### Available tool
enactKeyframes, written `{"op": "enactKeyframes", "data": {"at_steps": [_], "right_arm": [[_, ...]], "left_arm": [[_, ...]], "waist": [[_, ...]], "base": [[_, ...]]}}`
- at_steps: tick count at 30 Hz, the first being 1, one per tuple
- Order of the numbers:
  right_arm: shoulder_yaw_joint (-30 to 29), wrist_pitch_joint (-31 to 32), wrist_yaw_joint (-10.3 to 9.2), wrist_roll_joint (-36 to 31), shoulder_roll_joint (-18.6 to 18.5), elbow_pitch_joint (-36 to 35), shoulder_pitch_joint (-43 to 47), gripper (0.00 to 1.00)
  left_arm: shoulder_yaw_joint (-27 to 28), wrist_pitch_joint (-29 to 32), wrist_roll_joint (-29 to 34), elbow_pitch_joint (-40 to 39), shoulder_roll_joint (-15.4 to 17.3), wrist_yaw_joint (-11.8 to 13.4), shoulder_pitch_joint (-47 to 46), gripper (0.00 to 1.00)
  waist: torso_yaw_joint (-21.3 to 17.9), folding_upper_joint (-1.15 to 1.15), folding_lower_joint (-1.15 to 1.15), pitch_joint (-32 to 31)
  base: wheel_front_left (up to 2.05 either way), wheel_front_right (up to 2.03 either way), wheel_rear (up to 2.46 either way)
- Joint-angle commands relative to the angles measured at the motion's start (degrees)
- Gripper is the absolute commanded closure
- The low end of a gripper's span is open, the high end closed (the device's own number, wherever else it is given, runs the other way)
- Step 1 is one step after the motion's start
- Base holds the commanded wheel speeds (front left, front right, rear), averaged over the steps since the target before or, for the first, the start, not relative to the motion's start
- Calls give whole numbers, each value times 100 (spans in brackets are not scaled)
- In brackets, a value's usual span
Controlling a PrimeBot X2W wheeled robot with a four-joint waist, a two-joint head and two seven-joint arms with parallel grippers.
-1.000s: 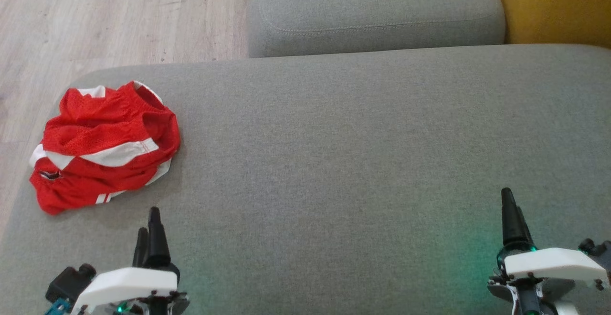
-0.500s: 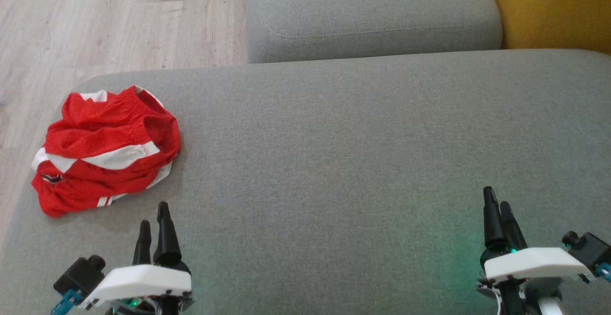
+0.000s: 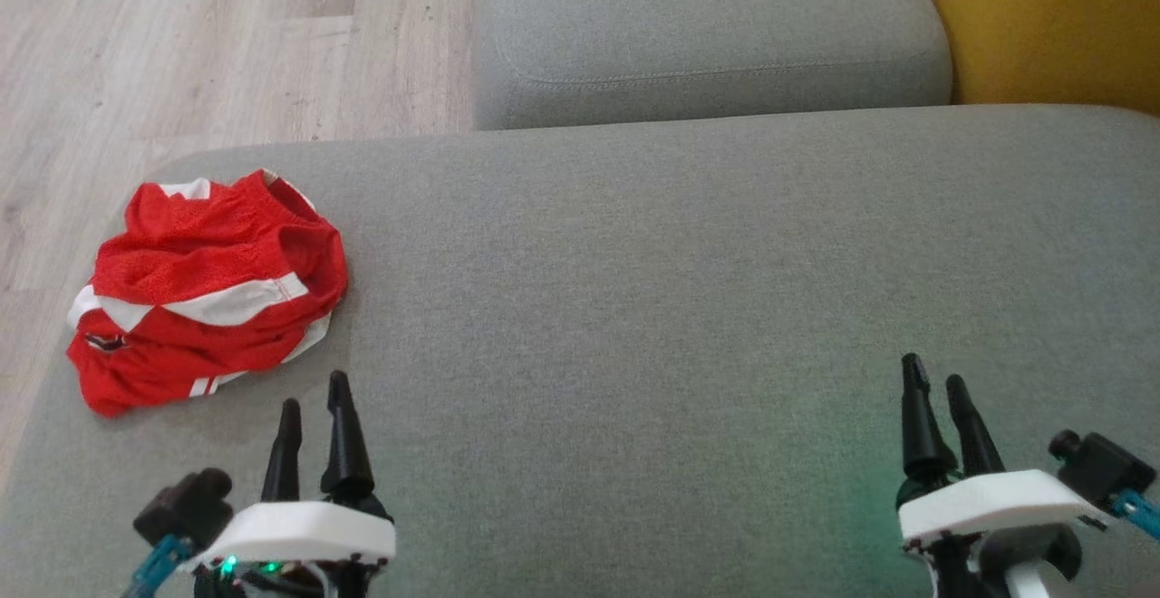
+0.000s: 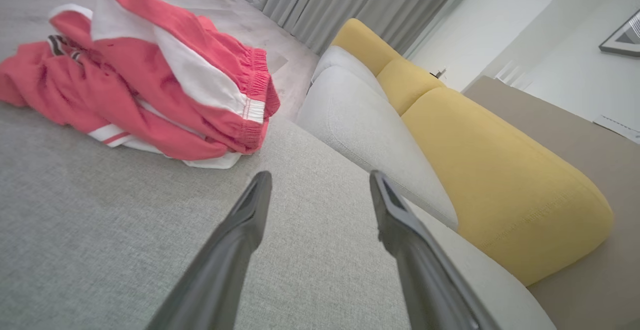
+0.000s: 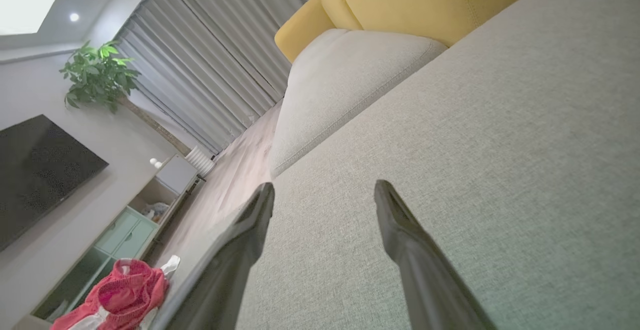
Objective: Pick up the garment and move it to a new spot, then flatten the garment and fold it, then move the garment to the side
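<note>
Red shorts (image 3: 207, 290) in a heap by the couch (image 3: 634, 308) edge, close to the floor (image 3: 181, 36). Left claw (image 3: 314, 391) near, right claw (image 3: 934, 371) far off. Both wide open, empty. Might pinch just one thin layer, or nudge the shorts off the edge.

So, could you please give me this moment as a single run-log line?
stage: pre-pickup | garment: crumpled, left end of sofa seat | left gripper: open, empty, short of garment | right gripper: open, empty
</note>
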Motion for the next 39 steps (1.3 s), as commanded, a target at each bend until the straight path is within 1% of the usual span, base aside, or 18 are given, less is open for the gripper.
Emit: {"op": "enactKeyframes", "data": {"at_steps": [1, 6, 10, 13, 15, 23, 27, 39], "right_arm": [[140, -83, 27, -189, -35, -228, -126, 0], [288, -167, 29, -666, -37, -278, -123, 0], [346, -235, 30, -981, -39, -299, -108, 0], [392, -302, 32, -1304, -41, -314, -102, 0], [405, -336, 32, -1453, -41, -322, -99, 0], [425, -471, 35, -2104, -45, -331, -92, 0], [421, -539, 37, -2420, -47, -336, -95, 0], [437, -724, 41, -3188, -51, -214, -73, 0]], "left_arm": [[33, -80, 169, -254, 30, 46, -228, 0], [-65, -164, 483, -350, 31, 19, -227, 0], [-132, -231, 764, -366, 32, 69, -220, 0], [-199, -299, 1148, -314, 33, 163, -223, 0], [-221, -332, 1238, -262, 34, 213, -220, 0], [-348, -467, 1730, -175, 36, 269, -278, 0], [-395, -534, 1977, -148, 37, 357, -284, 0], [-488, -719, 2535, 102, 41, 504, -322, 0]], "waist": [[5, 0, 0, 0], [19, 0, 0, -22], [23, 0, 0, -55], [19, 0, 0, -91], [18, 0, 0, -103], [12, 0, 0, -142], [0, 0, 0, -161], [-9, 0, 0, -229]], "base": [[0, 0, 0], [0, 0, 0], [0, 0, 0], [0, 0, 0], [0, 0, 0], [0, 0, 0], [0, 0, 0], [0, 0, 0]]}}
